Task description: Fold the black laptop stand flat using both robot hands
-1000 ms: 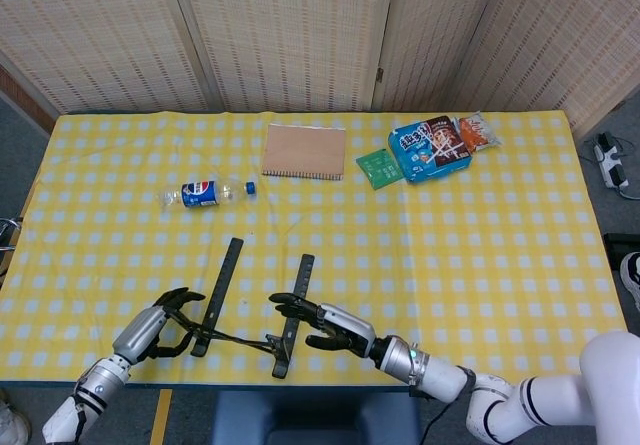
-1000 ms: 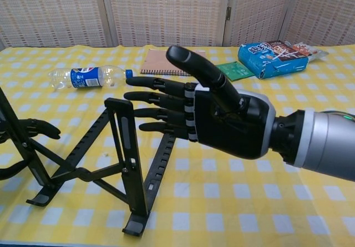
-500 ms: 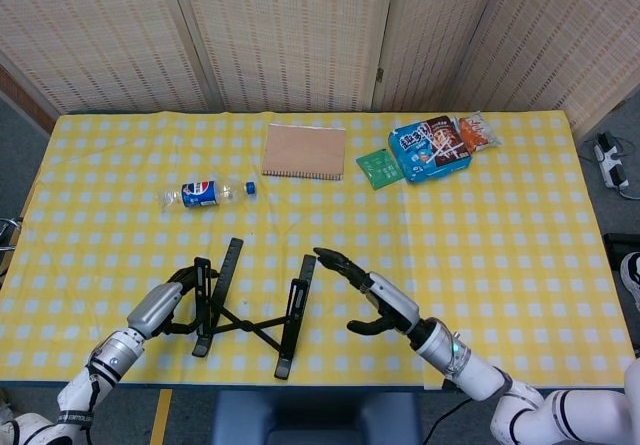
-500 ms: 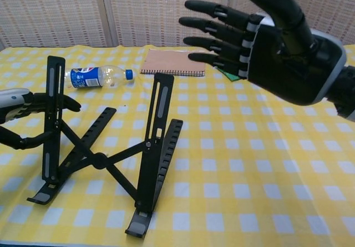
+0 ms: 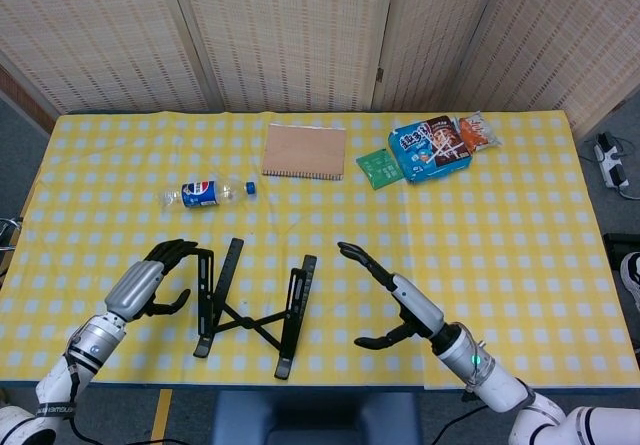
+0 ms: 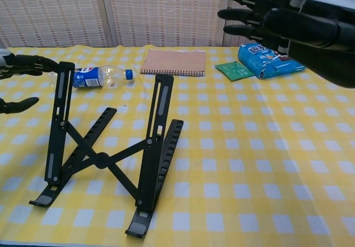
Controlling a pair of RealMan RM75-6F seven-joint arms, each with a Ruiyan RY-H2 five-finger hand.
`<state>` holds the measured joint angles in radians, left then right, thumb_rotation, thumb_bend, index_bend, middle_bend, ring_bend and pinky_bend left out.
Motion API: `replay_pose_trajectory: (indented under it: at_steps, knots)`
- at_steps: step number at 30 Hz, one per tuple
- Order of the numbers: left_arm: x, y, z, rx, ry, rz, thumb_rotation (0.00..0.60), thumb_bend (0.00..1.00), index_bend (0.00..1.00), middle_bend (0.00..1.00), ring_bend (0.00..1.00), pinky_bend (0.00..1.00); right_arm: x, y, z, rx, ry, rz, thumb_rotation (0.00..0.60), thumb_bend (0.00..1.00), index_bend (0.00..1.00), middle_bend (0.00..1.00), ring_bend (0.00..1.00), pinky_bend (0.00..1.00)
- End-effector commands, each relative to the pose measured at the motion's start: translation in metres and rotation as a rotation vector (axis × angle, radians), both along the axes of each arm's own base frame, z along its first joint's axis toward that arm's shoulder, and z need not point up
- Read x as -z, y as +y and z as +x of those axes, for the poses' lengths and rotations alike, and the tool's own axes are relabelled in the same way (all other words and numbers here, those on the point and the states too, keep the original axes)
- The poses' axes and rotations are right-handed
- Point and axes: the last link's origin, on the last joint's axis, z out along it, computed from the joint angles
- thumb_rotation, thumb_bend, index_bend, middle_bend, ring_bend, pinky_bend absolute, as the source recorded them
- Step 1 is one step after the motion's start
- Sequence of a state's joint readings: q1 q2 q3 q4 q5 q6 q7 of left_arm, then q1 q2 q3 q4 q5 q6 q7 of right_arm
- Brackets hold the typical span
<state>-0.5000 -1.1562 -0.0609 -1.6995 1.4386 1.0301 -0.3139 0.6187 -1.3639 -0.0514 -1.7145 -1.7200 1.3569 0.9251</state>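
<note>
Fingers (image 5: 172, 252) of left hand (image 5: 142, 282) spread and empty, tips just beside the upright left arm of black laptop stand (image 5: 252, 306) and touching its top in the chest view (thumb lower, clear of the frame). Fingers (image 5: 355, 256) of right hand (image 5: 395, 297) likewise splayed wide, holding nothing, thumb curled low toward the table edge; well to the right of the stand, raised high and close to the chest camera. Stand itself unfolded, propped on its feet near the front edge of the table, two slotted uprights joined by crossed struts meeting at a central pivot, two ridged bars sloping down behind. Beneath everything, yellow checked tablecloth (image 5: 500, 215). Farther back and left, plastic bottle (image 5: 207, 193) lying on its side with blue label and blue cap, cap end pointing right. Behind centre, brown spiral notebook (image 5: 304, 151), closed, binding along its near edge. Right of that, small green packet (image 5: 379, 167), touching or nearly touching a blue snack bag (image 5: 430, 148), with an orange snack packet (image 5: 477, 131) just beyond (overlap with the blue bag hard to judge). Woven panel screen (image 5: 300, 35) standing behind the table.
</note>
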Motion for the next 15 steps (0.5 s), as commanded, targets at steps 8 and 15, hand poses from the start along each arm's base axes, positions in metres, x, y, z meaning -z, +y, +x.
replay_pose_trajectory:
  at_steps: [8,15]
  knots:
    - [-0.002,0.011,-0.015,-0.038,0.05,0.034,0.6,0.47,0.21,0.12,0.0,0.0,0.004,0.002,-0.002,-0.026,0.082,-0.025,0.409,0.2,0.0,0.0,0.01,0.0]
    - [0.005,0.022,-0.024,0.037,0.184,0.086,0.6,0.47,0.22,0.12,0.0,0.0,0.014,0.002,-0.003,-0.104,0.253,-0.115,0.536,0.2,0.0,0.03,0.04,0.0]
